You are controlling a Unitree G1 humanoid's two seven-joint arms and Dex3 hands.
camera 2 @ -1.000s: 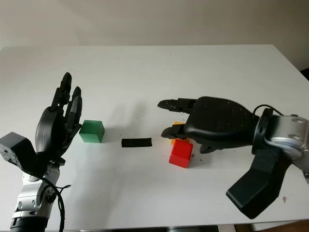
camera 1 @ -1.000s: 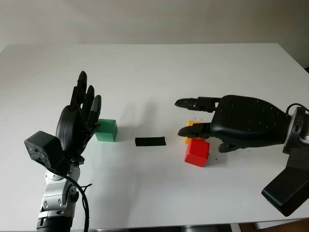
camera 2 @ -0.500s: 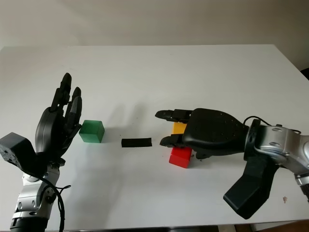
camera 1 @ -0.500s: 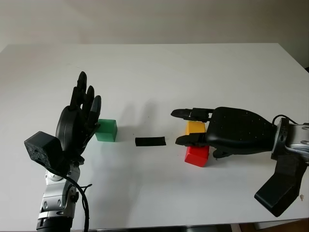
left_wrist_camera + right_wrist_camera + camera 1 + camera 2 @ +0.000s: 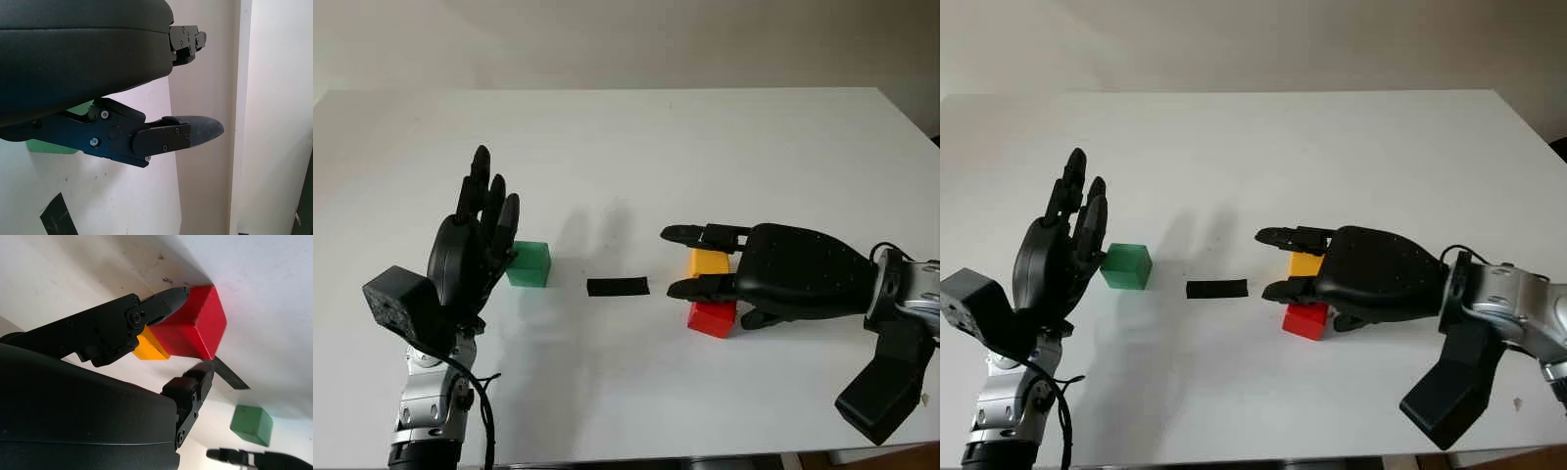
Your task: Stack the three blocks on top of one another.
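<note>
Blocks number three on your worktop [image 5: 724,127]: green block [image 5: 530,263] centre-left, yellow block [image 5: 709,261] touching red block [image 5: 712,318] centre-right. Right hand [image 5: 744,279] spans those two, holding nothing; left hand [image 5: 475,245] open, lower left.

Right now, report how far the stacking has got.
Done: nothing is stacked; the red block, yellow block and green block all sit on the table. In hand: the right hand is over the red and yellow pair, a fingertip on the red block, no grip closed. The left hand is open beside the green block. Left: all three lifts.
</note>
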